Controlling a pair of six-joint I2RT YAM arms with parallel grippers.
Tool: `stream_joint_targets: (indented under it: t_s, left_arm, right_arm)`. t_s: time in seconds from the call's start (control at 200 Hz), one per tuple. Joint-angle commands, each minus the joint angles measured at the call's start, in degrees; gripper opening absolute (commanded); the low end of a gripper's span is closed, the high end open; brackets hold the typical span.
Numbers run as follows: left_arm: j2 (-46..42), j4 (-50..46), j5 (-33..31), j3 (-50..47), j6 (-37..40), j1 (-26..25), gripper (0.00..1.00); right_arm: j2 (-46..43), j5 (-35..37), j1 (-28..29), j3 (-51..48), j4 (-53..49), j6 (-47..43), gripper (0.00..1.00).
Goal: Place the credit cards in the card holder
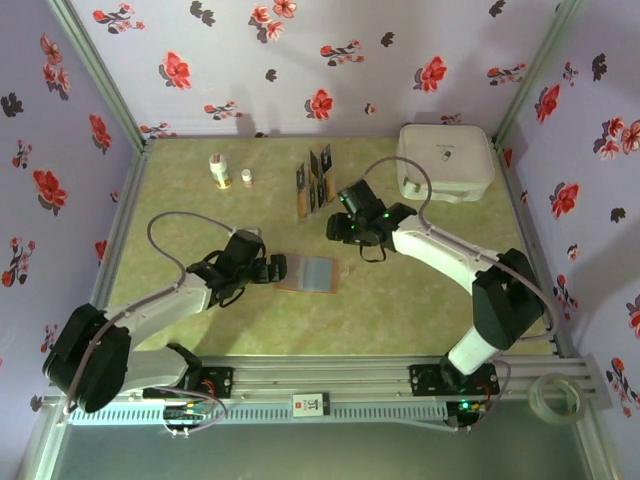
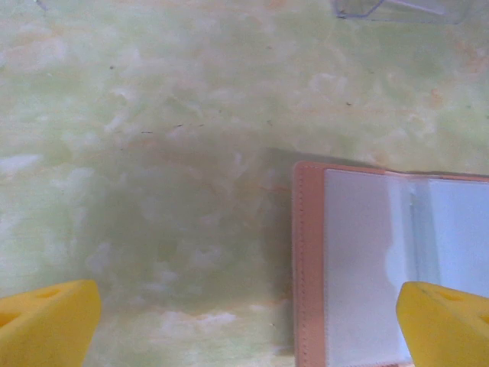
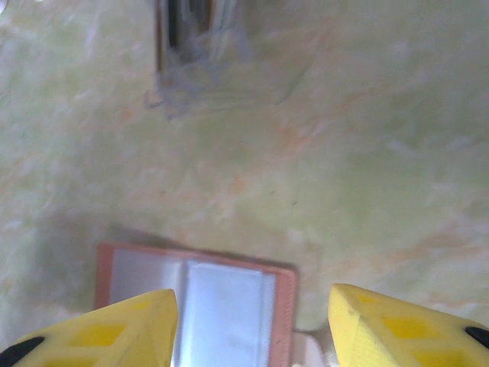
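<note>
What could go wrong:
- The left gripper (image 1: 266, 268) is just beside the left edge of the card holder (image 1: 308, 273). Its jaws are spread very wide and hold nothing. I cannot tell if it touches the holder. If nothing presses the holder down, it may slide on the smooth table (image 1: 420, 310) when a card is pushed in.
- The card holder lies open and flat in the middle of the table, with its clear pockets up. The pockets look tight, so a thin card could miss the slot or bend.
- The credit cards (image 1: 314, 168) stand in the card rack (image 1: 303, 205), just behind the holder. A bump could tip the rack and spill them.
- The right gripper (image 1: 342, 225) is between the rack and the holder. Its jaws are partly apart and hold nothing. A card is thin and slippery, so a weak pinch could drop it.

How many:
- Two grippers.
- Two small bottles (image 1: 219, 170), at the back left.
- One card holder.
- One card rack.
- About five or six dark cards show in the rack, but they are too small to count for sure.
- One big white case (image 1: 445, 160), at the back right.
</note>
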Motion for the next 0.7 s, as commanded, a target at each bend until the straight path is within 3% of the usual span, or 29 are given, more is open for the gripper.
stream_joint_targets:
  t_s: [0.0,0.455,0.695]
  left_arm:
    - [1.4,-0.9,0.9,2.1,1.5,1.5,1.0]
    - [2.8,-0.8,1.2,4.1,1.7,3.5,1.0]
    - [9.3,-0.6,4.0,11.2,4.8,6.6,1.0]
  right_arm:
    - [0.7,1.8,-2.4,5.0,-3.7,-3.7,0.55]
    - [15.1,-2.8,-10.4,26.4,-10.3,-11.9,0.47]
    - [19.7,-8.5,-12.2,31.8,-10.0,-11.7,0.45]
